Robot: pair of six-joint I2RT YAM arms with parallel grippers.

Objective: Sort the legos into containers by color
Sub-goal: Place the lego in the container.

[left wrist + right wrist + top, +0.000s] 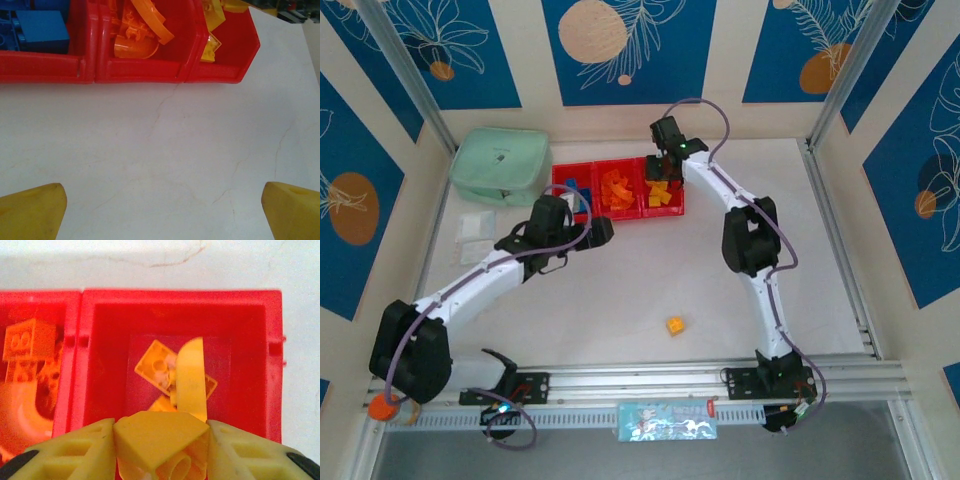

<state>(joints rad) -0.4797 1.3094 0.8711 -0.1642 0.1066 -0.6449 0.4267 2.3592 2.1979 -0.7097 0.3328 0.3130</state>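
Writing on the blue-green card (667,420) at the near edge of the bench (650,270) is too small to read. So is the tag on the green pouch (500,165) by the far left corner. Some clear packets (475,235) lie flat near the left edge.

Three shiny red bins (620,213) sit joined in a row at the far edge, beside the pouch. From above you can see one orange-yellow brick (675,325) alone on the bench, toward the near edge and well apart from the bins.

The left wrist camera faces the bins' smooth front wall. A boxy blue brick (42,30) is in the left bin. The curved orange pieces (142,30) with round studs are in the middle one, and the yellow bits (212,25) are in the right one. The left end effector (162,200) hangs over the bare white bench just in front of the bins. Its yellow fingers (30,210) are wide apart with nothing between them.

The right wrist camera looks straight down into the right bin (272,365). The right end effector (161,440) is clamped on a yellow brick (160,427) with a sloped top, one finger touching each side, right over that bin. Below it lie a flat square yellow piece (152,362) and a curved yellow piece (191,375), one across the other.
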